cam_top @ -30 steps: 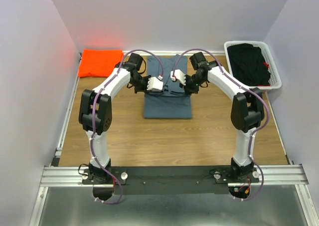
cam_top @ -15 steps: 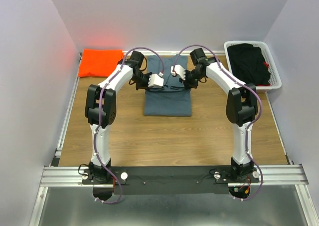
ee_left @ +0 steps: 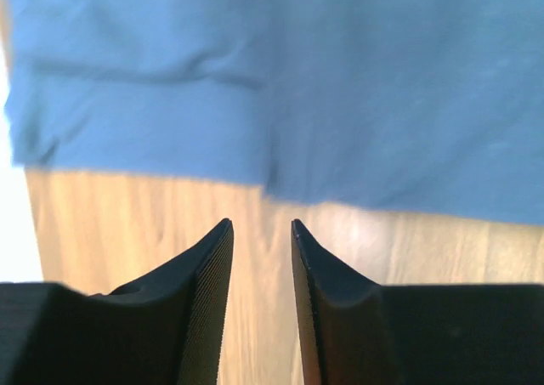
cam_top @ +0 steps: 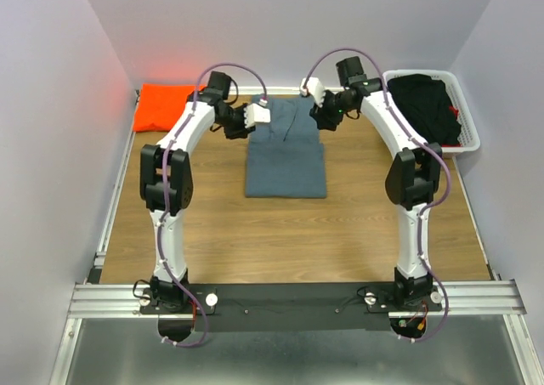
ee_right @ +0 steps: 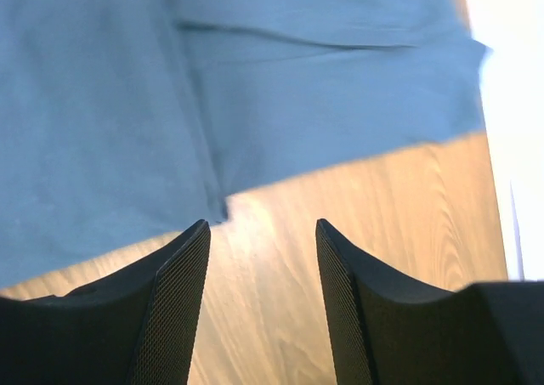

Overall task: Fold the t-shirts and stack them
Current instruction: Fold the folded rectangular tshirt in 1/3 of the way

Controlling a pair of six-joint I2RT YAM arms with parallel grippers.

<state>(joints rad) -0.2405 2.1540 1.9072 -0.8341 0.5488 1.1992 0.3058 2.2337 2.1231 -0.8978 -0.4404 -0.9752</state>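
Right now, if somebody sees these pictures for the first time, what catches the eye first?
The bright orange folded cloth t-shirt glows in the far left corner of the wooden table. In the middle lies the slate blue-grey cloth t-shirt, with the left end effector and right end effector open and empty near its far end. A white plastic basket holding black cloth stands far right.

The slate blue-grey cloth t-shirt (cam_top: pixel 286 155) lies on the wooden worktop (cam_top: pixel 280 232), centre back. The bright orange cloth t-shirt (cam_top: pixel 166 106) lies in the far left corner, well apart. At far right, a white plastic basket (cam_top: pixel 469 130) holds dark clothes (cam_top: pixel 425 104).
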